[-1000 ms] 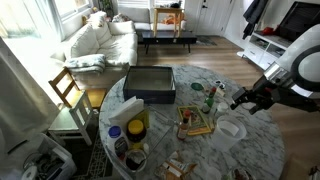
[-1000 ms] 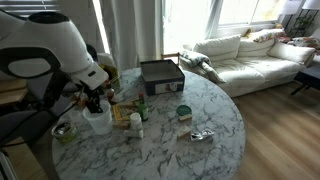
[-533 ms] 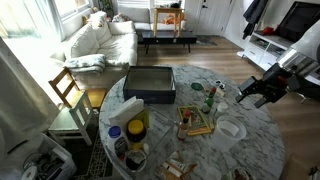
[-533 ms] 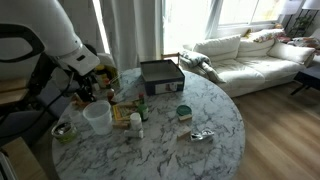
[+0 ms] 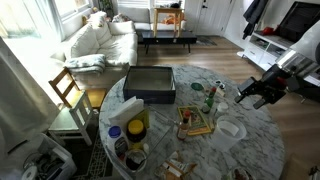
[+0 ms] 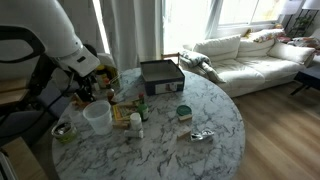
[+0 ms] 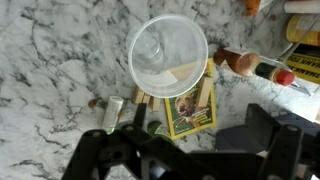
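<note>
My gripper (image 7: 188, 152) is open and empty, hovering above a round marble table (image 5: 255, 150). Below it in the wrist view stands a clear plastic cup (image 7: 168, 50), upright and empty. A yellow-bordered card with an animal picture (image 7: 188, 108) lies under a wooden block, touching the cup's near side. In both exterior views the gripper (image 5: 250, 95) (image 6: 85, 92) hangs above the table's edge, apart from the cup (image 6: 97, 118) (image 5: 232, 128).
A dark box (image 5: 150, 83) (image 6: 161, 75) sits near the table's edge. A green bottle (image 5: 209, 100), a brown bottle (image 7: 245, 62), a green-lidded jar (image 6: 184, 112), a small bowl (image 6: 64, 132) and a yellow container (image 5: 137, 125) crowd the tabletop. A sofa (image 6: 250, 55) stands nearby.
Over the last second my gripper rose and drew back from the cup, which stays on the table. Nothing moved in the last half second.
</note>
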Controlling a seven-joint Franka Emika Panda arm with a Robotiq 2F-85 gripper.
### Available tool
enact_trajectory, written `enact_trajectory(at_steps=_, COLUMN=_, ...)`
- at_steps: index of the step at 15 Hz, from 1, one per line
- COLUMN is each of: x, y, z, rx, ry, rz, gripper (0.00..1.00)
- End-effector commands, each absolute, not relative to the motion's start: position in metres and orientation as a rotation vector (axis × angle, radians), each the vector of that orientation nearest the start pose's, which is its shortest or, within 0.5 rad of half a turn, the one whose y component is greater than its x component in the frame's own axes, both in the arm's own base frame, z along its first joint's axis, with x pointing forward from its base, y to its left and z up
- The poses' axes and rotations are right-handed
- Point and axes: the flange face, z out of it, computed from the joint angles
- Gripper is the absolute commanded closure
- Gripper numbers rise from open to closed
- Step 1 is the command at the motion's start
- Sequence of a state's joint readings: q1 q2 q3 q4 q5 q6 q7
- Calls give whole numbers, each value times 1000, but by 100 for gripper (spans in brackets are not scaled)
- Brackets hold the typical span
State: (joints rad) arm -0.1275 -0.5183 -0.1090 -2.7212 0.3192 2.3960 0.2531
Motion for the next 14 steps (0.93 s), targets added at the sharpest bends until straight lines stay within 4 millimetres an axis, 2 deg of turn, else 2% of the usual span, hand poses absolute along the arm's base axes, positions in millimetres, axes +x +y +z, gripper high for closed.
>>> enact_trajectory(at_steps=1, x=378, y=-71, z=383, rx=-2591, ry=886, rz=-189, gripper=0)
enact_trajectory(at_steps=11, x=399, y=-28, z=321, rx=-2662, ry=598, rz=-118, gripper=0)
enact_trajectory(at_steps=13, x=402, y=-24, z=308, rx=-2691, ry=551, rz=-107, gripper=9)
enact_trajectory(at_steps=14, x=402, y=-22, z=301, rx=-2707, ry=530, rz=-103, gripper=20)
